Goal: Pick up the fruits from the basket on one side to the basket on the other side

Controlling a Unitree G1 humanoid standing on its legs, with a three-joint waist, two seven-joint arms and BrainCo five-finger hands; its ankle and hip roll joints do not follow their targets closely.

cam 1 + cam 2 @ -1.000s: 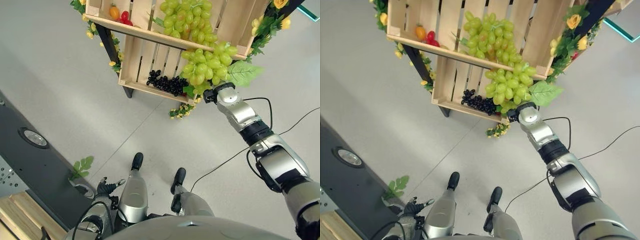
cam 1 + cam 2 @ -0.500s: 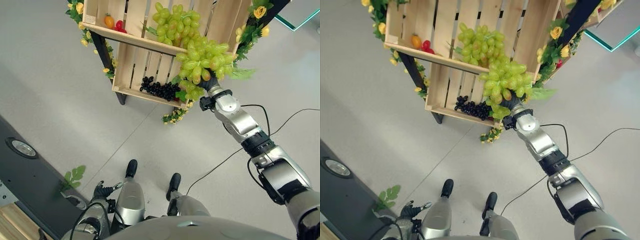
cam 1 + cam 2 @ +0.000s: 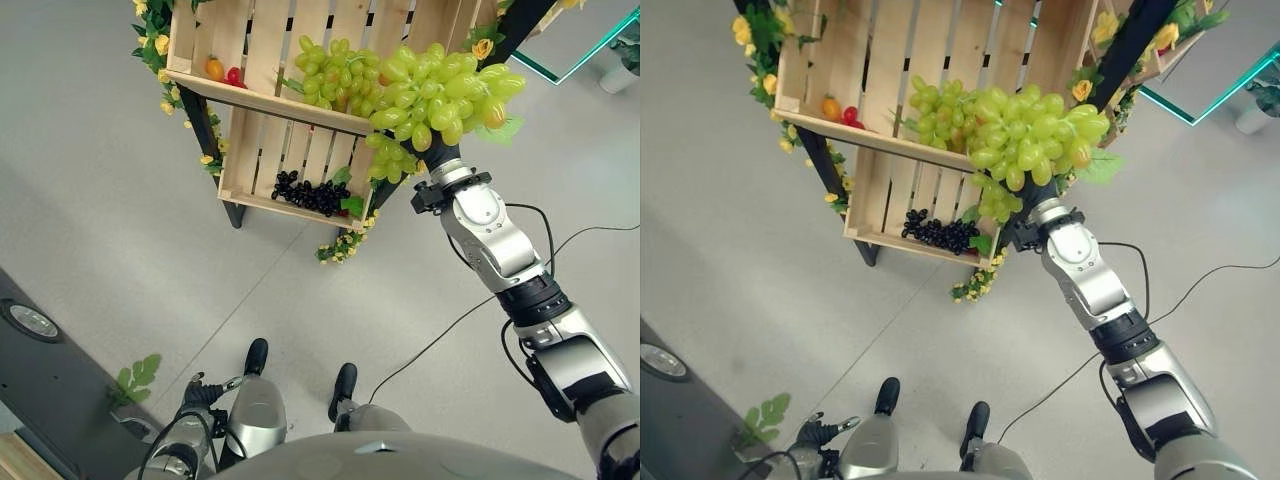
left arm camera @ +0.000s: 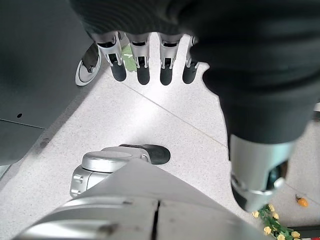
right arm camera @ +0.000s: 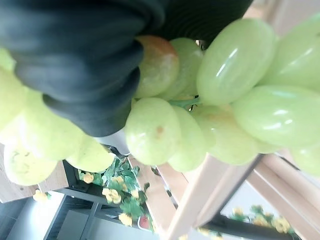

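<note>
My right hand (image 3: 440,160) is raised in front of the wooden crate shelf, shut on a big bunch of green grapes (image 3: 445,88) with a leaf. It holds them in the air level with the upper crate (image 3: 260,95); the grapes crowd against its dark cover (image 5: 95,75). A second green bunch (image 3: 335,72) lies in that upper crate, beside an orange fruit (image 3: 215,68) and a red one (image 3: 233,75). Black grapes (image 3: 310,193) lie in the lower crate (image 3: 262,204). My left hand (image 3: 200,390) hangs low by my side, its fingers (image 4: 142,70) straight and holding nothing.
Yellow flowers and leaves wind along the shelf's black legs (image 3: 205,115), and a flower sprig (image 3: 340,245) lies on the floor under the lower crate. A dark platform (image 3: 40,340) with a leaf (image 3: 135,375) runs along the left. A glass edge (image 3: 590,50) shows at the upper right.
My right hand has lifted the green grape bunch from in front of the lower crate up to the upper crate's level. The head camera has shifted too.
</note>
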